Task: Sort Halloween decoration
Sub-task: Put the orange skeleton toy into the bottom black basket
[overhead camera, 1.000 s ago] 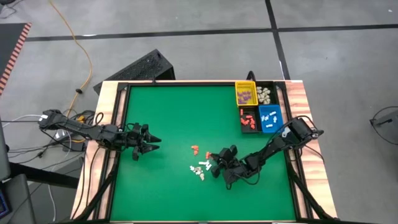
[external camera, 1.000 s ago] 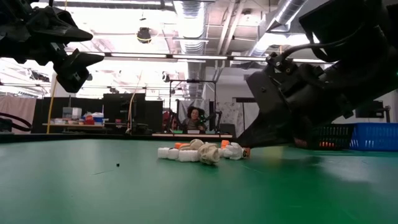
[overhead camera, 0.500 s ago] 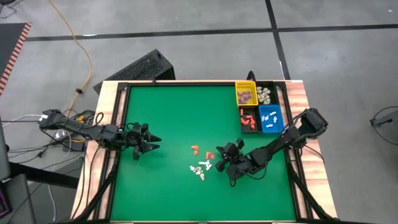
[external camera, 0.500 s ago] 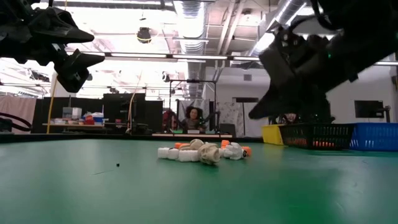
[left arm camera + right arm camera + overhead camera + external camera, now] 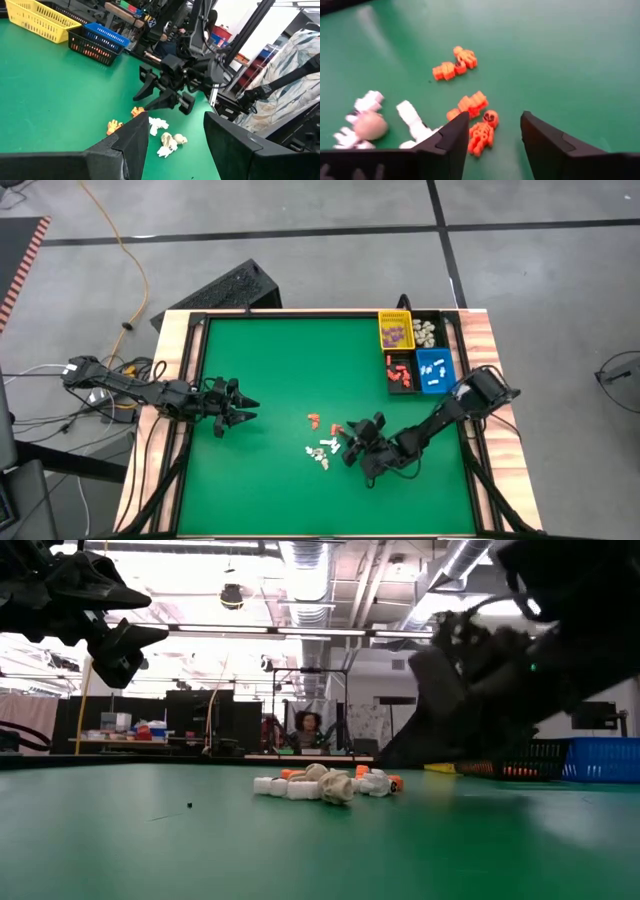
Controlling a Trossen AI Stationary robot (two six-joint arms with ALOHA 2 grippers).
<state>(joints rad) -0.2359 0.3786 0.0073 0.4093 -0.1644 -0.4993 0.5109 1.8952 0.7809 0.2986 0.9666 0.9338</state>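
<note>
Low over mid-table, right gripper (image 5: pixel 492 131) spread, straddling an orange trinket (image 5: pixel 481 135); contact unclear. Cream-white trinkets (image 5: pixel 320 451) lie just beside it. Left gripper (image 5: pixel 243 409) spread, hovering well apart.

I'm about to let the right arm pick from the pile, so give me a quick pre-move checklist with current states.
1. Right hand open: ok, fingers apart.
2. Right hand empty: ok, nothing between the fingers.
3. Target lined up: ok, an orange skeleton trinket lies on the mat in the gap ahead.
4. Neighbours clear: not ok, another orange trinket and white trinkets lie close by.
5. Left hand out of the way: ok, open, hovering far off.
6. Bins reachable: cannot tell.
</note>
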